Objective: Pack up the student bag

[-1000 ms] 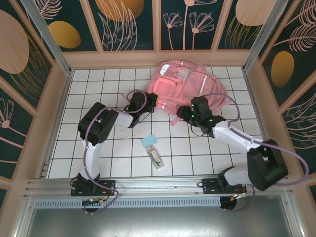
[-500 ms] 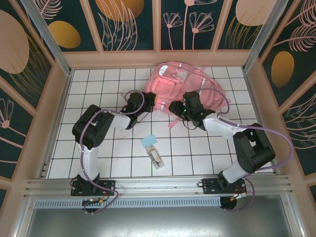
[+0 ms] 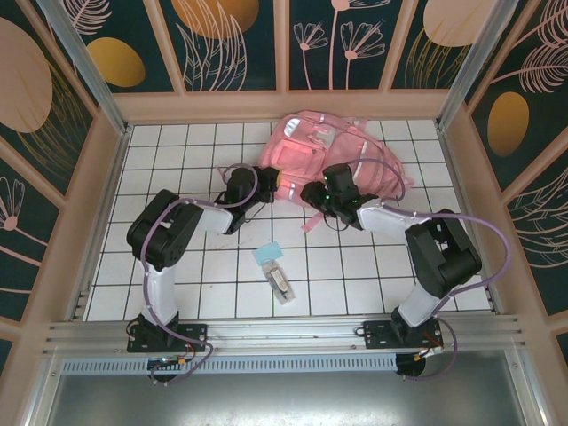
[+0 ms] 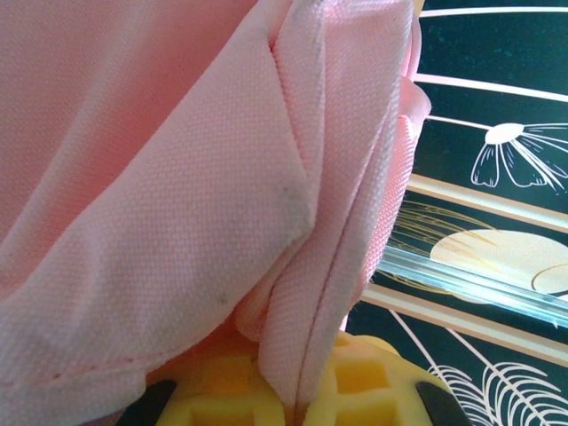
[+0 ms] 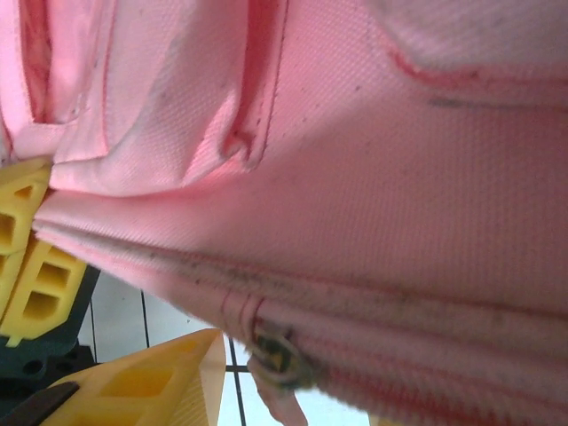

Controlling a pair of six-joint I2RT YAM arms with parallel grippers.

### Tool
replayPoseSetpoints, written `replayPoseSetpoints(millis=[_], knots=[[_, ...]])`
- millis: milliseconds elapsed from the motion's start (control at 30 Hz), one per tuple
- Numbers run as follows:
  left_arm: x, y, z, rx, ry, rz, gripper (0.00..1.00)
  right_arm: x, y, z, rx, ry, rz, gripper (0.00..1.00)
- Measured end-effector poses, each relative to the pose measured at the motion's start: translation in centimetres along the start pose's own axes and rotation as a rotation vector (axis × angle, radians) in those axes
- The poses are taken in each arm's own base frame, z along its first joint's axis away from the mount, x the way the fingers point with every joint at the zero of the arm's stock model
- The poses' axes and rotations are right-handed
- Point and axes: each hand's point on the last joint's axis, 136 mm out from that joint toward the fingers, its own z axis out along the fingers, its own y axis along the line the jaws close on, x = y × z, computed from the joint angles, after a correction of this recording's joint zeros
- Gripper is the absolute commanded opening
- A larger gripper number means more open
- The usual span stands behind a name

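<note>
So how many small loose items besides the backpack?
2: a light blue item in front of the student bag, and a clear packet just nearer. Others may hide underneath.

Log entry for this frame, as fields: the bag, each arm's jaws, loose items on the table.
bag: student bag lying at the far middle of the table
left gripper: jaws shut on a fold of the bag's fabric
right gripper: jaws apart at the bag's near edge, seam between them
loose items: small light blue item and clear packet, lying nearer the arm bases

Blk/white arms [image 3: 164, 235], purple cables [image 3: 502, 248], yellow gridded tool fingers [image 4: 359, 386]
</note>
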Motion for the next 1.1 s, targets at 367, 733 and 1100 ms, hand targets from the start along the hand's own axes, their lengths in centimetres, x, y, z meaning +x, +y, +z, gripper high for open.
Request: replayPoseSetpoints(millis=[367, 733, 1100], knots=[[-0.5, 0.0, -1.3, 0.018, -0.029, -0.024, 0.0, -0.2, 1.4, 0.7, -0.014, -0.027, 0.022, 0.0], [-0.4, -0.4, -1.5, 0.044, -0.007, -0.034, 0.0, 0.2, 1.1, -1.0, 0.024, 0.007, -0.192, 0.0], [1.4, 0.5, -1.5, 0.002, 0.104, 0.044, 0.0, 0.6, -2.4, -3.5, 0.059, 0.175, -0.414, 0.0]])
